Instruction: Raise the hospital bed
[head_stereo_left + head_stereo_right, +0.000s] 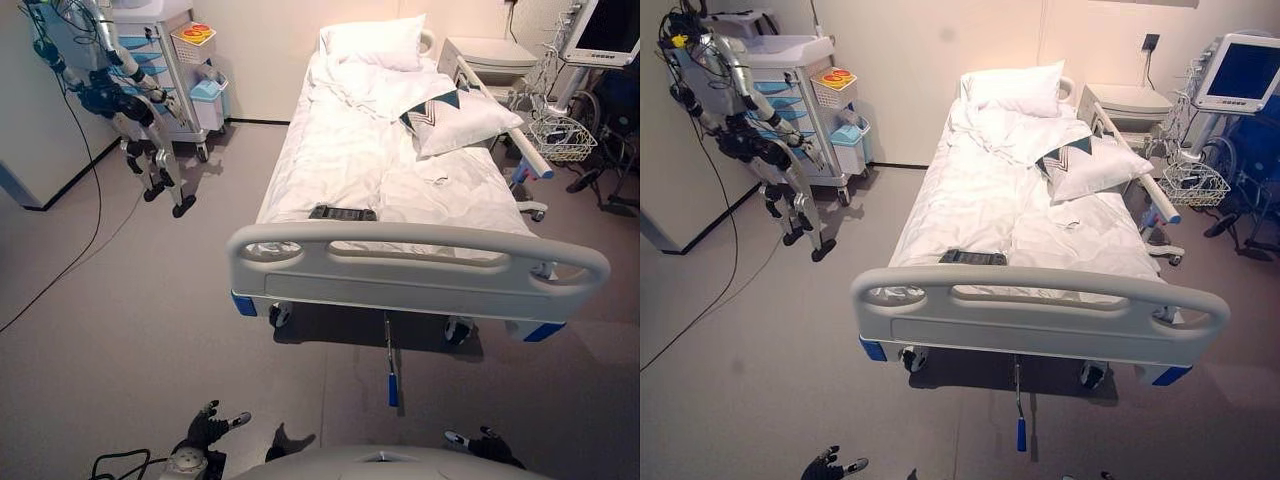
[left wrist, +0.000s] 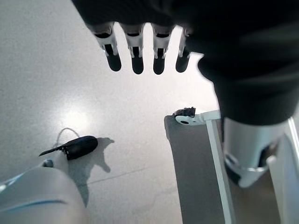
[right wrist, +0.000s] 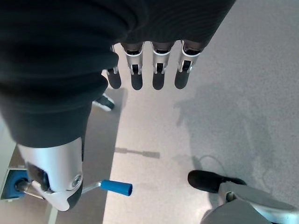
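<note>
You had both hands spread and empty, the left hand [image 2: 140,51] and right hand [image 3: 149,70] hanging near the hospital bed's [image 1: 380,170] footboard [image 1: 420,265], and the crank handle [image 1: 392,388] under that footboard was not held, so I could not judge if the bed was raised.

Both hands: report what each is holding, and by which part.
Nothing is held. The left hand and right hand hang open above the floor, the right near the bed's blue-handled crank.

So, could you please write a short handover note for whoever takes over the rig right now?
Left hand: open, fingers straight, hanging over bare floor, holding nothing.
Right hand: open, holding nothing, above the floor near the crank handle.
The bed stands ahead, its mattress flat; the blue-tipped crank hangs below the footboard, folded down toward the floor.
Whether the bed has been cranked up cannot be told from here. Check its height before turning the crank.
</note>
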Controlling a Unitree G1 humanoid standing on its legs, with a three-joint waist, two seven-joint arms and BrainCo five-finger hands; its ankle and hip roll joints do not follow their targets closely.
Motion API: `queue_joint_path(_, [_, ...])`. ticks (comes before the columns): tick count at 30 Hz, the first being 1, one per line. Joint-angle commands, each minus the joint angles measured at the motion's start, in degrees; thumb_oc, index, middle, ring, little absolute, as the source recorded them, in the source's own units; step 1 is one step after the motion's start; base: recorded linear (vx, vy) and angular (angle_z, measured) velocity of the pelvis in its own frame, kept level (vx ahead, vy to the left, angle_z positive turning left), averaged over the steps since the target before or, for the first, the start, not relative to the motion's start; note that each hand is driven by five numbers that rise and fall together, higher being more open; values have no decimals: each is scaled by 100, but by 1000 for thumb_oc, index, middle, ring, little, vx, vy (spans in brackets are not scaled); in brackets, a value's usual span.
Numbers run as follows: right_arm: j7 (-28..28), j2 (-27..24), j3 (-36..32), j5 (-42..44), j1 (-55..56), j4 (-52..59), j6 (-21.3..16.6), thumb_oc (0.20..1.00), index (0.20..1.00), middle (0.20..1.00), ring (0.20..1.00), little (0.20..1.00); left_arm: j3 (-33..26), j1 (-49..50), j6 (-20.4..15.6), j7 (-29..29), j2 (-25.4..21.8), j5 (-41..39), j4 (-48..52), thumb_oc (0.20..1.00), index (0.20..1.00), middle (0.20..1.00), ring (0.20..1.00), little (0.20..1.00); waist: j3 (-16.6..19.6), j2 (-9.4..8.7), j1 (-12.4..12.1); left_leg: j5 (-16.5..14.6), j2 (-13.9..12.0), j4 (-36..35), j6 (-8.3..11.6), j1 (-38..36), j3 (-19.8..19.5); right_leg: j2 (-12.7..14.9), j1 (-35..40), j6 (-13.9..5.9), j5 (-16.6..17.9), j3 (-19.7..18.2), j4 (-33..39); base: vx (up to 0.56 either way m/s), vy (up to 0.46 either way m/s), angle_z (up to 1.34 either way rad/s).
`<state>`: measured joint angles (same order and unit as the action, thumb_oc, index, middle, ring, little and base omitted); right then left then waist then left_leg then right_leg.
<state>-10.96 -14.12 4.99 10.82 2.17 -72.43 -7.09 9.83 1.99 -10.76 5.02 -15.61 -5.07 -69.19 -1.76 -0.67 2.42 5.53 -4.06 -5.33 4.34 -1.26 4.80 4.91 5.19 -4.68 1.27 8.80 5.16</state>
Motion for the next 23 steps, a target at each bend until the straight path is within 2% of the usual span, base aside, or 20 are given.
queue_joint_path(1, [-7, -22, -85, 77, -485, -113, -42, 1000, 1000, 1000, 1000, 1000, -134, -310, -63, -34, 66, 207, -256, 1000, 1000, 1000, 1000, 1000, -64, -35, -2, -386, 290, 33, -99, -294, 109, 98, -214, -417, 211, -133, -198, 0, 0, 0])
queue_joint_path(23, [-1, 29, -52, 281, -512, -79, -74, 1000, 1000, 1000, 1000, 1000, -141, -360, -72, 16, 145, 103, -255, 1000, 1000, 1000, 1000, 1000, 50, -82, -54, -520, 265, 33, -118, -463, 111, 141, -13, -427, 145, -191, -70, 21, 3, -1])
